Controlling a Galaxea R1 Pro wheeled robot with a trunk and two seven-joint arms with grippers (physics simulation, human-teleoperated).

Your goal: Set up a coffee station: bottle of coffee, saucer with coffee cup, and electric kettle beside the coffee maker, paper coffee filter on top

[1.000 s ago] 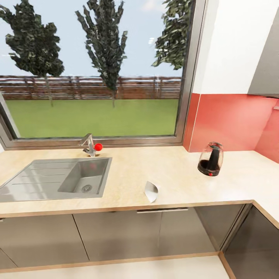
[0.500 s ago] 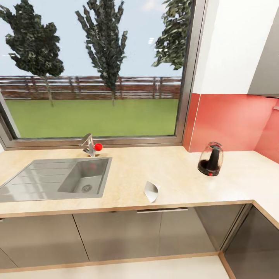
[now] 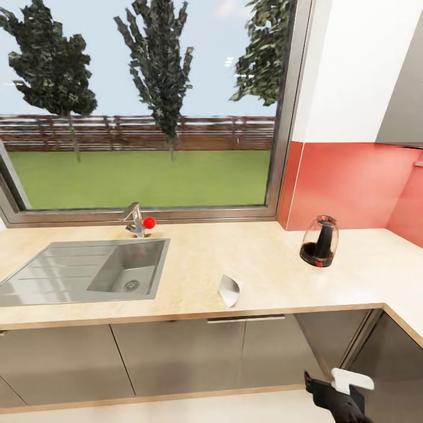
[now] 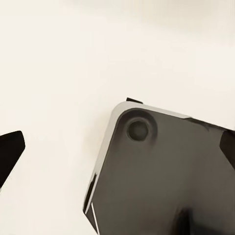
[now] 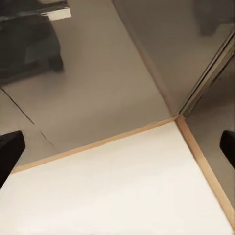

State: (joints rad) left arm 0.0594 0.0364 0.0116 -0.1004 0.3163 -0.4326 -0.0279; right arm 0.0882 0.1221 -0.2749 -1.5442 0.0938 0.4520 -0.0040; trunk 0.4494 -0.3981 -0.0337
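Although the electric kettle [image 3: 320, 241] stands on the kitchen countertop [image 3: 194, 258] at the far right and the paper coffee filter [image 3: 230, 290] lies near its front edge, I judge the station barely begun (no coffee maker here to gather them around). My right gripper [image 3: 339, 392] hangs low at the near right, well apart from both, fingers spread and empty; my left gripper's fingers [image 4: 9, 152] are parted too.

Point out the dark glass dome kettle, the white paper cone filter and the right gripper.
Dark glass dome-shaped electric kettle [image 3: 319, 241], head view, glass body.
White paper cone coffee filter [image 3: 229, 290], head view, middle.
Right gripper [image 3: 336, 392], head view, between fingertips.
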